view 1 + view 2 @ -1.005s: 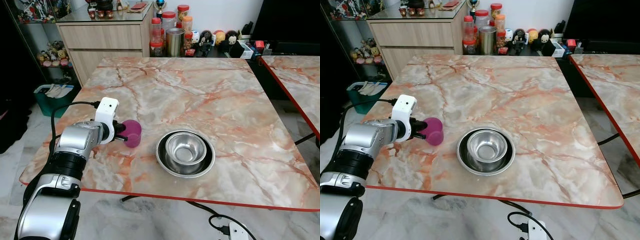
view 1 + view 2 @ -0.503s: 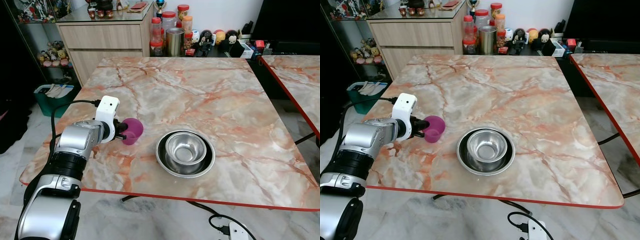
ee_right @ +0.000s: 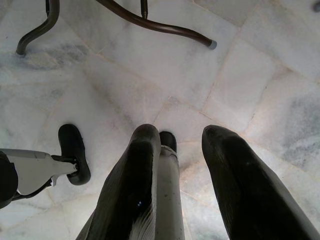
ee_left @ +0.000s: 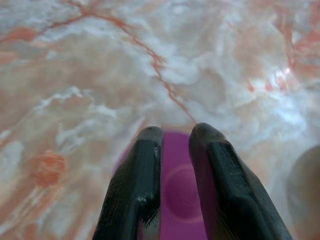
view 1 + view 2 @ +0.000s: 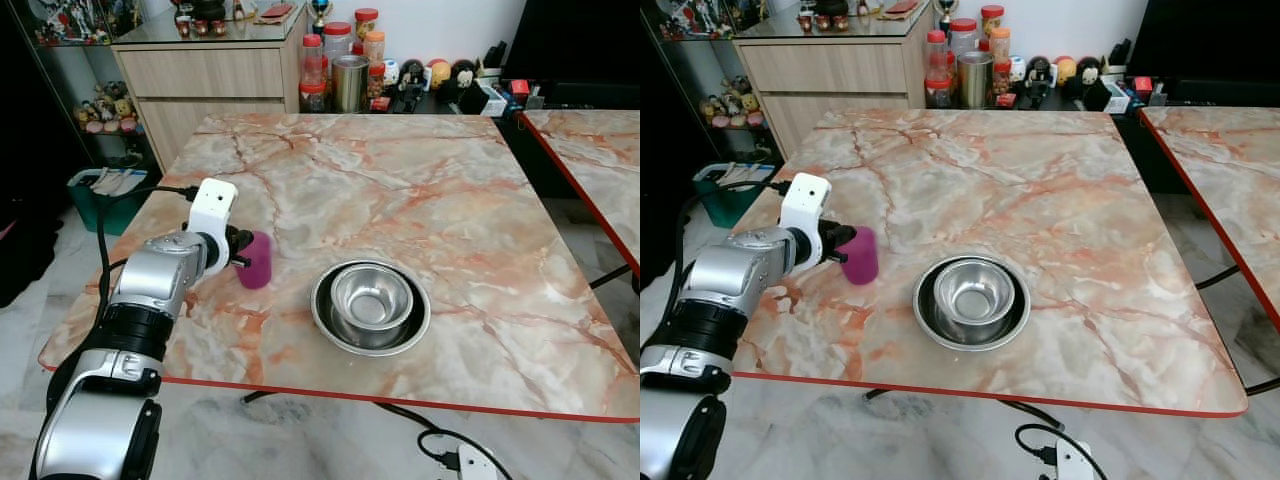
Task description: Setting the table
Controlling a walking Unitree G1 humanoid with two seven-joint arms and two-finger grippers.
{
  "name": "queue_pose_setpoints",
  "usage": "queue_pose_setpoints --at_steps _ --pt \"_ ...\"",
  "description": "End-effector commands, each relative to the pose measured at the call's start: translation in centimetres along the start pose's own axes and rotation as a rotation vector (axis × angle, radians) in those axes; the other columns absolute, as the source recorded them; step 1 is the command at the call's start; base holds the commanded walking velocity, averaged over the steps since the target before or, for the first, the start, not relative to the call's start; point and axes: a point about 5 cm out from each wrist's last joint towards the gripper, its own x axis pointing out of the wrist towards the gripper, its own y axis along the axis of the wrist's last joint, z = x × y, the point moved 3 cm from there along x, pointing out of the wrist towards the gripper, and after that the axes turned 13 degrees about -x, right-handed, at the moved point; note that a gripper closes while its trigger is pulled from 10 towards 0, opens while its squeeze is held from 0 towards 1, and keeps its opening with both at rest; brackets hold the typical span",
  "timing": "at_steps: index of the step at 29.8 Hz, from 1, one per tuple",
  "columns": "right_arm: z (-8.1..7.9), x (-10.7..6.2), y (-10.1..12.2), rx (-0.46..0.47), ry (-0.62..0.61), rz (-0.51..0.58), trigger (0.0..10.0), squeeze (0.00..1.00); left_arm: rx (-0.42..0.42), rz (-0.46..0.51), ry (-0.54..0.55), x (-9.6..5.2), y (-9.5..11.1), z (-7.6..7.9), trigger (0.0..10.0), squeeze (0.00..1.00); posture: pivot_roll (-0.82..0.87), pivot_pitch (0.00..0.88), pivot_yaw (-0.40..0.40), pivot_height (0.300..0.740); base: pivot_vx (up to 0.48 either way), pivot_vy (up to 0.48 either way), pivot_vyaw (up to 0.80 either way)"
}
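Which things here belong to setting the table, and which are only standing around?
For the job:
- purple cup, held by the left gripper
- steel bowl in the steel plate
- table

Only around:
- jars and figurines behind the table
- green bin on the floor

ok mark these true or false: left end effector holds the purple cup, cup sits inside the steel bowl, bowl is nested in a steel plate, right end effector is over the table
1. The left end effector holds the purple cup: true.
2. The cup sits inside the steel bowl: false, it is apart from the bowl, towards the robot's left.
3. The bowl is nested in a steel plate: true.
4. The right end effector is over the table: false, it hangs over the floor tiles.
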Motion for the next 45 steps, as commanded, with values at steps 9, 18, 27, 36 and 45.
queue_pose_setpoints --at_steps 9,18,27,36,45 --pt "0.0 0.0 0.1 0.015 0.000 0.001 10.0 0.00 0.027 0.103 0.024 -0.5 1.6 -0.2 10.0 0.00 0.08 0.000 0.032 0.728 0.000 0.000 0.00" --pt "-0.1 0.0 0.0 0.016 0.000 0.000 10.0 0.00 0.019 0.143 0.048 -0.8 1.5 -0.5 10.0 0.00 0.07 0.000 0.035 0.728 0.000 0.000 0.00" --pt "-0.1 0.0 0.0 0.018 -0.001 0.001 10.0 0.00 0.033 0.303 0.191 -2.2 1.8 -3.4 10.0 0.00 0.07 0.000 0.041 0.728 0.000 0.000 0.00" --pt "-0.1 0.0 -0.1 0.022 -0.005 0.003 10.0 0.00 0.072 0.403 0.550 -5.9 0.1 -10.7 10.0 0.00 0.07 0.000 0.042 0.728 0.000 0.000 0.00" --pt "-0.2 0.0 -0.1 0.022 -0.004 0.003 10.0 0.00 0.094 0.344 0.895 -10.1 -3.8 -17.4 10.0 0.00 0.07 0.000 0.045 0.728 0.000 0.000 0.00"
